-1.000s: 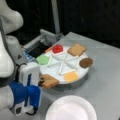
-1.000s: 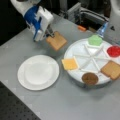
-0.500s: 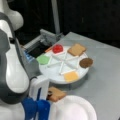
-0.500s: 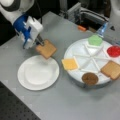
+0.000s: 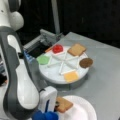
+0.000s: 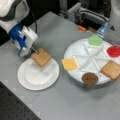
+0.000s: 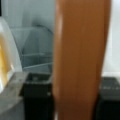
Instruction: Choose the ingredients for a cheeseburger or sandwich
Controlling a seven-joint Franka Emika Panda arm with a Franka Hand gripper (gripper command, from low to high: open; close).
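Observation:
My gripper (image 6: 35,51) is shut on a tan-brown toast square (image 6: 41,58) and holds it tilted just over the white paper plate (image 6: 37,77). In a front view the same toast (image 5: 63,104) hangs at the plate's (image 5: 82,111) left rim, beside the gripper (image 5: 55,106). The wrist view is filled by the toast (image 7: 80,60) seen edge-on between the dark fingers (image 7: 37,100). In the divided tray (image 6: 92,58) lie the other ingredients: green lettuce (image 6: 95,40), red tomato (image 6: 114,51), a second toast (image 6: 111,70), brown patty (image 6: 90,78) and cheese square (image 6: 69,64).
The tray (image 5: 60,71) stands behind the plate in a front view, with lettuce (image 5: 43,59), tomato (image 5: 57,48), toast (image 5: 77,49), patty (image 5: 86,62) and cheese (image 5: 71,76). Grey metal fixtures (image 5: 47,37) sit at the table's back edge. A small orange item (image 6: 81,28) lies near them.
The gripper has carried the toast square from beside the tray down to the paper plate, lowering it towards the plate's far rim.

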